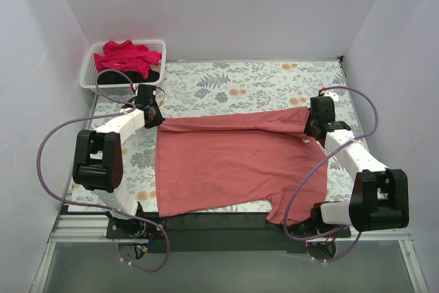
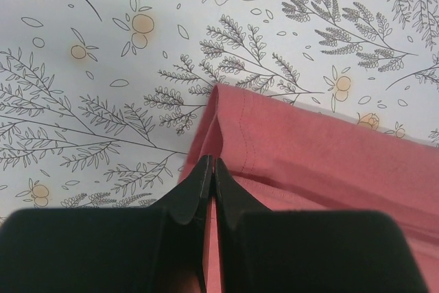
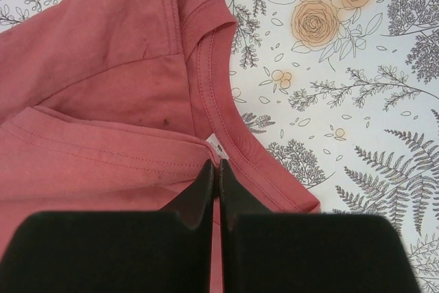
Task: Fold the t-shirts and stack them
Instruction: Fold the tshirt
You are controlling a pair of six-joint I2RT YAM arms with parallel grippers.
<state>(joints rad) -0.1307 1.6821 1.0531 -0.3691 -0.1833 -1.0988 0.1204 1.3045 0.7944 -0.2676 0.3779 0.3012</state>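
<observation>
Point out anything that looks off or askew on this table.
The coral t-shirt lies skewed: one sleeve overhangs the near edge of the table. A few small dark specks mark the cloth near its collar. Nothing else stands out.

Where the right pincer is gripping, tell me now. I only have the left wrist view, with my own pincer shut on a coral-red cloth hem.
Observer: The right pincer is shut on the plain dusty coral-red cloth t-shirt at the hem of its folded-in sleeve, beside the collar.
Operator: Report how the whole shirt lies.
Observer: It is spread on the floral-print tablecloth. A folded-over strip along its far edge runs from the left pincer across to the right one.
</observation>
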